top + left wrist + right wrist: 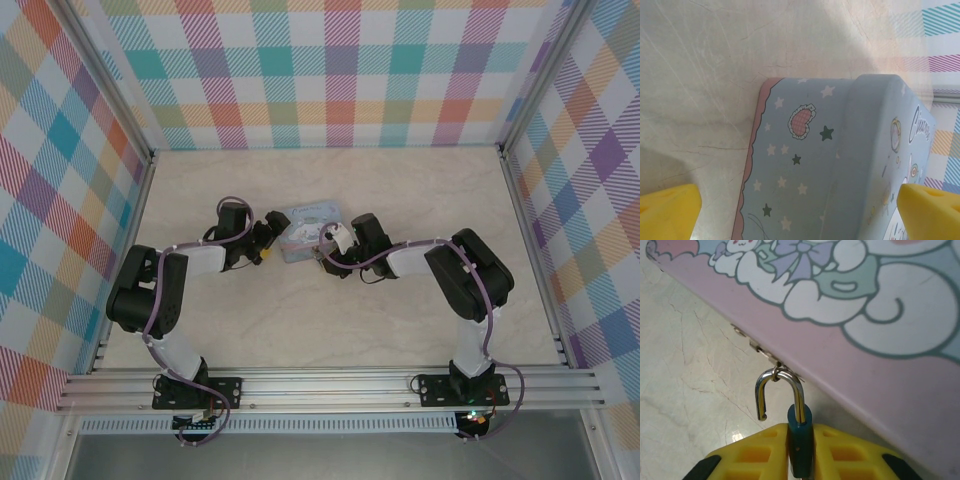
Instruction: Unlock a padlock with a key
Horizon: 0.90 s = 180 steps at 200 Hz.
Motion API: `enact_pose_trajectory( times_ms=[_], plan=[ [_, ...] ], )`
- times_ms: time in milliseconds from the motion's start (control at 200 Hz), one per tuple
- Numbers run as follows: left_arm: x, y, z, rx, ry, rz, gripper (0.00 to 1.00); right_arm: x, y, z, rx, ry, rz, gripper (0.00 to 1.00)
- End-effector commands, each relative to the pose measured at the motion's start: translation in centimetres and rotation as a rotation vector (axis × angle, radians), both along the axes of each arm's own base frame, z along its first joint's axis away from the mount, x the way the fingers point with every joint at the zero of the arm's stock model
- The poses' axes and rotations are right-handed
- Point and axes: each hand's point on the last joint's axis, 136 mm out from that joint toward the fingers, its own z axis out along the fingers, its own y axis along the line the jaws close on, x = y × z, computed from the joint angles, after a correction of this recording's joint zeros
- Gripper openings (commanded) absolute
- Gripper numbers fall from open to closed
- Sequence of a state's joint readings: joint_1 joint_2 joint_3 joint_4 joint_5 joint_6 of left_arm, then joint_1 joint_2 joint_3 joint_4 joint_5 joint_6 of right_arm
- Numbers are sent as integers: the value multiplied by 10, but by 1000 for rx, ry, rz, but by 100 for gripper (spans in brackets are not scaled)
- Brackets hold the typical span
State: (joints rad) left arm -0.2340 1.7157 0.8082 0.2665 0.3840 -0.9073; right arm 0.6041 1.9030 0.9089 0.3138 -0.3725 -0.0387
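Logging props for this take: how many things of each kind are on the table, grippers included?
Tin box: 1
Padlock: 1
Grippers: 2, the left gripper and the right gripper
Total: 4

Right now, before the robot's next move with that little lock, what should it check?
1. Right hand grips the padlock body: ok.
2. Shackle popped open, one end free: ok.
3. Shackle off the latch loop of the tin: not ok, hooked through it.
4. Left hand open, fingers either side of the tin: ok.
5. Left hand touching the tin: cannot tell.
6. Where the key is: cannot tell.
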Motion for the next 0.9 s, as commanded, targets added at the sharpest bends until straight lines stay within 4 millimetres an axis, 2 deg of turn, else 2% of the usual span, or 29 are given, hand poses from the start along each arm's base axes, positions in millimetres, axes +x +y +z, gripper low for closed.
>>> enact_pose_trajectory(
  times_ms=[0,145,305,505,580,650,780,895],
  plan=[
    [-3,-2,8,-14,-19,7,100,0,-11,-11,-71,-27,-26,17],
    [-6,-2,16,-18,-33,13,100,4,-19,-10,-103,-56,-73,14],
    [-17,1,38,19,-86,39,100,7,-26,2,-110,-115,-115,10],
    [-32,1,91,94,-208,41,100,9,-38,2,-144,-101,-183,6],
    [-34,-9,113,99,-266,15,100,10,-46,1,-166,-88,-232,4],
    [-34,-23,125,82,-291,-12,100,11,-53,0,-182,-73,-277,3],
    [-28,-53,129,36,-288,-67,100,14,-65,-1,-206,-57,-360,1],
    [-20,-86,129,-1,-290,-132,100,12,-65,-2,-199,-51,-361,1]
  ],
)
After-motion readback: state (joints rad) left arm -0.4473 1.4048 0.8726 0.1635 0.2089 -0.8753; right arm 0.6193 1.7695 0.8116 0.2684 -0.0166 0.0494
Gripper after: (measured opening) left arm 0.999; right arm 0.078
